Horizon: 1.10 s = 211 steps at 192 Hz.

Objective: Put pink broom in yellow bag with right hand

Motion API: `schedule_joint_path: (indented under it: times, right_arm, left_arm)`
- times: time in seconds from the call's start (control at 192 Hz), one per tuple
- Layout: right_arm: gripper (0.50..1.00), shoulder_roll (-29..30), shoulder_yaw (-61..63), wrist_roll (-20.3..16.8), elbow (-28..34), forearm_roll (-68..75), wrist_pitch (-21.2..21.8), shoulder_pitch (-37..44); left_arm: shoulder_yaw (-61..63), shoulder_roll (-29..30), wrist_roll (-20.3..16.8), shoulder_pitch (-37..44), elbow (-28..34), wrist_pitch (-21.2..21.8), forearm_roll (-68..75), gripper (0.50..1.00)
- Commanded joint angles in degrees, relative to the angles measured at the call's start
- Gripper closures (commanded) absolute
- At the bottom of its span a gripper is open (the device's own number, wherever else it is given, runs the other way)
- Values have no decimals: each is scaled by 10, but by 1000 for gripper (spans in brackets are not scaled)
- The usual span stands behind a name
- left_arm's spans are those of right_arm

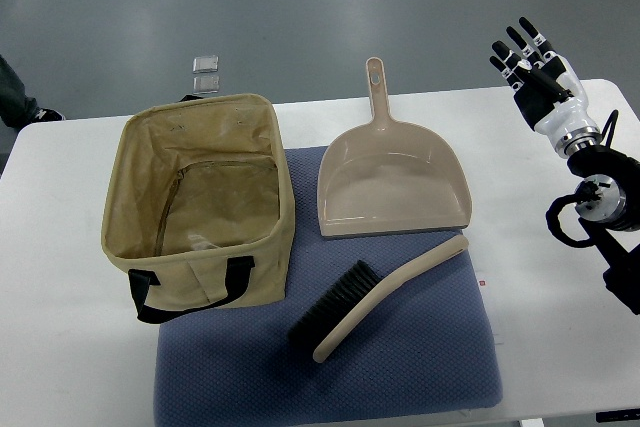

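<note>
Hand: my right hand [530,59], white and black with dark fingers, hovers over the far right corner of the white table [60,277]; fingers spread, holding nothing, well apart from the work.
Left arm: not in view.
Broom: pale pink hand broom with black bristles [375,297] lies on the blue-grey mat [420,367], diagonal, bristles toward the bag, handle tip pointing right and away from me. Colour reads more beige than pink.
Bag: open tan-yellow fabric bag with black straps [200,207] stands upright on the mat's left part, mouth open, near the broom but not touching.
Dustpan: matching pale pink plastic dustpan [393,182] sits just beyond the broom; the handle end lies just beside its front lip.
Other: two small clear packets [206,72] on the floor beyond the table; dark shoe of a person [20,102] at the left edge.
Stage: my guess, the reach has not started; broom untouched.
Risk 1: grabbing the dustpan instead, same colour, closer to my hand.
Risk 2: thin curved handle lying flat on soft mat; fingers could slip or drag the mat.
Risk 3: broom looks long next to the bag; it may catch the rim, or soft walls may fold and tip.
</note>
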Motion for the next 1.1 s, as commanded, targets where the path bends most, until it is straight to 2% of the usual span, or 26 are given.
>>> schedule_joint_path:
  times: [0.0,0.193,0.402,0.866,1.096]
  right_arm:
    - [572,-2,2,-1,0,-1,5,1]
    - [572,-2,0,-4,0,-1,8,1]
    - [572,-2,-3,-5,0,-5,35,1]
    - [572,-3,-8,-6,0,-18,44,2]
    - [572,-18,-20,-4,2,-64,110,4]
  left_arm:
    - [0,0,0,0,0,0,0,500]
    - [0,0,0,0,0,0,0,500]
    - [0,0,0,0,0,0,0,500]
    - [0,0,0,0,0,0,0,500]
    - [0,0,0,0,0,0,0,500]
